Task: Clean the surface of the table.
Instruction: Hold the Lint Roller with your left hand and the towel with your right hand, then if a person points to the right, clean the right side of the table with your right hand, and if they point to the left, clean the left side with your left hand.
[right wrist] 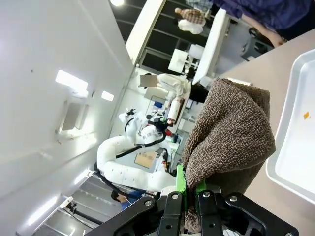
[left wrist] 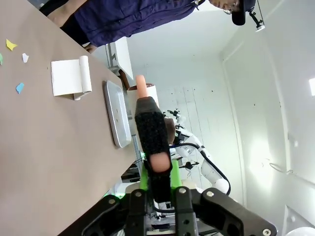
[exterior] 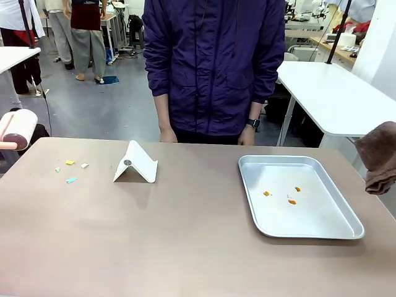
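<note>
Front view, and the brownish bench [exterior: 185, 247] spreads wide across the frame, with the silver tray [exterior: 248, 185] lying flat on its right half, a few orange specks [exterior: 291, 201] inside it. Left of the tray and well apart from it, a white folded card [exterior: 136, 164] stands tented on the bare top. Farther left of the tray again lies a scatter of small paper scraps [exterior: 70, 163], yellow, white and blue-green. Behind the tray's far edge stands a person in a purple jacket [exterior: 213, 62], one hand [exterior: 247, 133] hanging just beyond the tray's far left corner. Far out to the tray's left, at the frame edge, a white lint roller [exterior: 18, 127] hovers off the corner of the bench. Just right of the tray a brown cloth [exterior: 378, 158] hangs in the air. Over to the left wrist view: the left arm's fingers [left wrist: 175, 173] are clamped tight on the roller's black-wrapped handle, its head pointing towards the tray across open bench, with the card and scraps off to the side. Right wrist view now: the right arm's fingers [right wrist: 180, 178] are pinched shut on the cloth, which bunches up above them beside the tray's rim.
</note>
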`<state>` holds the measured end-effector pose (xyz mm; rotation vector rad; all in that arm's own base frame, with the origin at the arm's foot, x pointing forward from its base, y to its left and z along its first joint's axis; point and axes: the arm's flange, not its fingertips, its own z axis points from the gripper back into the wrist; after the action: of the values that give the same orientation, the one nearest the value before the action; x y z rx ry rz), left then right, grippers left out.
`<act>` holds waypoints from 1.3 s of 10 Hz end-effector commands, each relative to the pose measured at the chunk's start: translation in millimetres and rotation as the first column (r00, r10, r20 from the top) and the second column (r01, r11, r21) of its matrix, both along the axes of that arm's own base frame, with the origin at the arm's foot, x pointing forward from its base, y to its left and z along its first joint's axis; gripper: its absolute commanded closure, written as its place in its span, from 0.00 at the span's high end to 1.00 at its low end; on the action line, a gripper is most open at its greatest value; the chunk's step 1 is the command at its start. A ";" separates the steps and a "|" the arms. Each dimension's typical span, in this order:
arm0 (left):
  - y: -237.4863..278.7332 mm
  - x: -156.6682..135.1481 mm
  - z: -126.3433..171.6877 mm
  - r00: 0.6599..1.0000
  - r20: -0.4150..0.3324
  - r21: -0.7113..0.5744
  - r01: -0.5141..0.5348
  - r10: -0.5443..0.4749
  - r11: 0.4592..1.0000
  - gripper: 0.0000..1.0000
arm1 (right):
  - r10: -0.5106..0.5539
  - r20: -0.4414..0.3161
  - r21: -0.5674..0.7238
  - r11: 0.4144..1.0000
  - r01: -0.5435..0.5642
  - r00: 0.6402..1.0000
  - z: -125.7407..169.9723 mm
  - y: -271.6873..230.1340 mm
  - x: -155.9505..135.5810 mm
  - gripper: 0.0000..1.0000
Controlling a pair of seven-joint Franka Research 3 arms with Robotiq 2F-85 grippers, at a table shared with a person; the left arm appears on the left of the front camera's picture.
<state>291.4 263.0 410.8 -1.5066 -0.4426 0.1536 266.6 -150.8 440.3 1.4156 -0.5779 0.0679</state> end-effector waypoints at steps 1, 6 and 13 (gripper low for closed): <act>-0.3 -3.5 2.8 1.000 0.021 0.003 0.017 -0.017 1.000 0.00 | 0.002 0.006 0.010 1.000 -0.003 1.000 5.6 -0.7 -3.1 0.00; -0.3 -3.5 2.8 1.000 0.021 0.003 0.017 -0.017 1.000 0.00 | 0.002 0.006 0.010 1.000 -0.003 1.000 5.6 -0.7 -3.1 0.00; -0.3 -3.5 2.8 1.000 0.021 0.003 0.017 -0.017 1.000 0.00 | 0.002 0.006 0.010 1.000 -0.003 1.000 5.6 -0.7 -3.1 0.00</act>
<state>291.4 263.0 410.8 -1.5062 -0.4440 0.1516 265.3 -151.7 440.7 1.4179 -0.5795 0.0668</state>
